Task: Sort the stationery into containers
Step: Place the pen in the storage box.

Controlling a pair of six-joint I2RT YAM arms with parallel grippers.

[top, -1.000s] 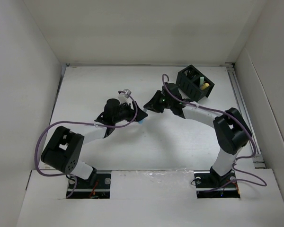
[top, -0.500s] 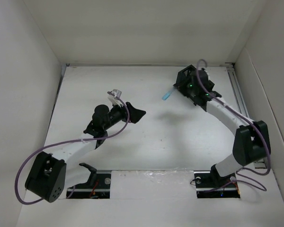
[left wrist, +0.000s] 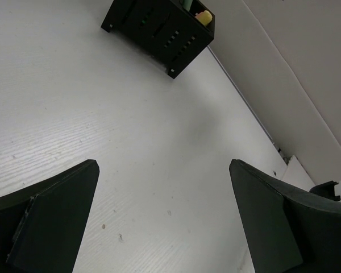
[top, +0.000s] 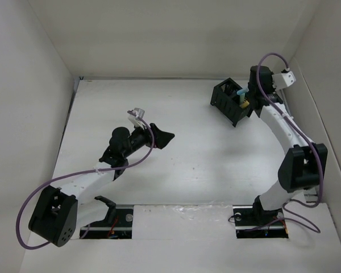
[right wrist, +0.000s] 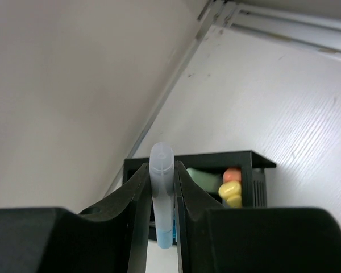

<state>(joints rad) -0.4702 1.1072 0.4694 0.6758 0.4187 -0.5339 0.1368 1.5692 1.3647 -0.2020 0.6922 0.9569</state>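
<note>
The black mesh organizer (top: 230, 105) stands at the table's far right; it also shows as the organizer (left wrist: 159, 28) and the organizer (right wrist: 256, 165). My right gripper (top: 245, 96) hangs just above it, shut on a pale blue marker (top: 239, 92). In the right wrist view the right gripper (right wrist: 161, 170) pinches the marker (right wrist: 161, 187) lengthwise over the box's near-left compartment. Inside sit a green marker (right wrist: 207, 177), an orange one (right wrist: 232, 174) and a yellow one (right wrist: 233, 194). My left gripper (top: 166, 136) is open and empty at mid-table, seen as the left gripper (left wrist: 163, 165).
White walls enclose the table on three sides, and the right wall (top: 318, 85) stands close behind the organizer. A rail (right wrist: 284, 25) runs along the table's far edge. The purple cable (top: 273, 60) loops above the right wrist.
The left gripper let go of the pale blue marker and drew back slightly. The right arm swung right with the marker, from mid-table to above the organizer.
</note>
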